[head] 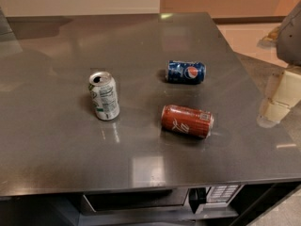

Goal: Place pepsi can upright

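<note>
The pepsi can [186, 72] is dark blue with a round red-white-blue logo. It lies on its side on the grey countertop [51, 145], right of centre, with its long axis running left to right. My gripper [276, 100] hangs at the right edge of the view, over the counter's right edge. It is well to the right of the pepsi can and a little nearer the front, not touching it, and holds nothing that I can see.
A red cola can [187, 121] lies on its side just in front of the pepsi can. A white and green can [104, 95] stands upright to the left. A microwave [155, 199] sits under the counter's front edge.
</note>
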### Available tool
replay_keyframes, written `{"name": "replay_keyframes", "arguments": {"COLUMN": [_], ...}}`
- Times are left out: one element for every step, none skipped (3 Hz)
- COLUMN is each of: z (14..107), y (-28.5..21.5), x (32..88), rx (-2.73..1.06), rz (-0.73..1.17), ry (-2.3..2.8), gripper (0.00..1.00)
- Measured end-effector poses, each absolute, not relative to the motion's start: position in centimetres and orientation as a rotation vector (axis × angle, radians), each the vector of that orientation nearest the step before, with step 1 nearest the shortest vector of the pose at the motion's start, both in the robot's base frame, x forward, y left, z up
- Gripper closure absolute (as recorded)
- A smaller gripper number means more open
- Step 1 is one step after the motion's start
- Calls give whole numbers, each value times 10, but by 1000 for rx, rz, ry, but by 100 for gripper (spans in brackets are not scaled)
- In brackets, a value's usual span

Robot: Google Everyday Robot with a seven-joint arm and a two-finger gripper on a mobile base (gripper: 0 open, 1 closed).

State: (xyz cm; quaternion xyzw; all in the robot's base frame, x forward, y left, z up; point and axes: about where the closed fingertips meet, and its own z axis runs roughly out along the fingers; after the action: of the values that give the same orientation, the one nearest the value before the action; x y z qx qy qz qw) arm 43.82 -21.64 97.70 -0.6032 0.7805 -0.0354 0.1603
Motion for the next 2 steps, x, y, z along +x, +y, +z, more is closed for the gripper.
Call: {"name": "replay_keyframes", "arguments": {"z": [978, 978], "y": [-216, -206], "x": [439, 458], "rx": [-1723, -1731], "rz": [-103, -57], "ry": [2228, 2203], "gripper": [0, 0]}}
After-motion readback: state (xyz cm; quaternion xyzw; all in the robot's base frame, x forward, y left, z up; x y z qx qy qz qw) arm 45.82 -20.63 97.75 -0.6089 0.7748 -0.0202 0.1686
